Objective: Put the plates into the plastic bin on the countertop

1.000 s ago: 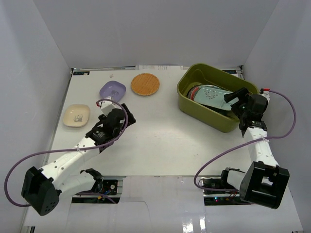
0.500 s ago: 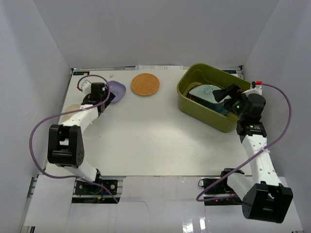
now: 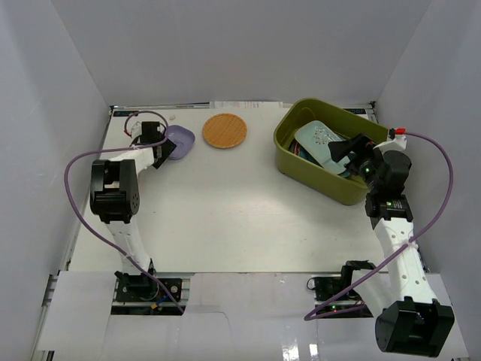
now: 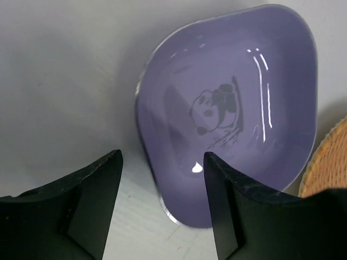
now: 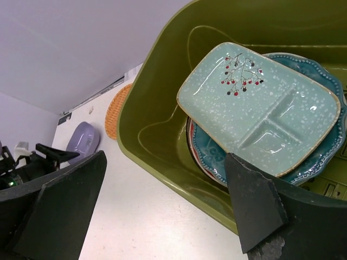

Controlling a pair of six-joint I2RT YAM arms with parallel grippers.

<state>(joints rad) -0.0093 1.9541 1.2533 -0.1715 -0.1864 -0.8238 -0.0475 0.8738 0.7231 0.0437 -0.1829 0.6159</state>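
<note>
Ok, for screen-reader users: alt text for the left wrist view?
A lavender square dish with a panda drawing lies on the white countertop, its rim between the left gripper's open jaws; an orange plate's edge shows at right.

The overhead camera sits high, behind the near edge of the flat white tabletop, and looks down and forward from far off, taking in the whole surface and the white walls around it. The left wrist camera hangs very close over the glossy lavender square dish with a panda print, facing down at a slant past the left claw; the round orange woven plate clips its right edge. The right wrist camera looks low and slanting past the right claw, close across the olive-green plastic bin, towards the far left corner. The lavender dish and the orange plate appear in all three views; the bin appears in the overhead and right wrist views.
</note>
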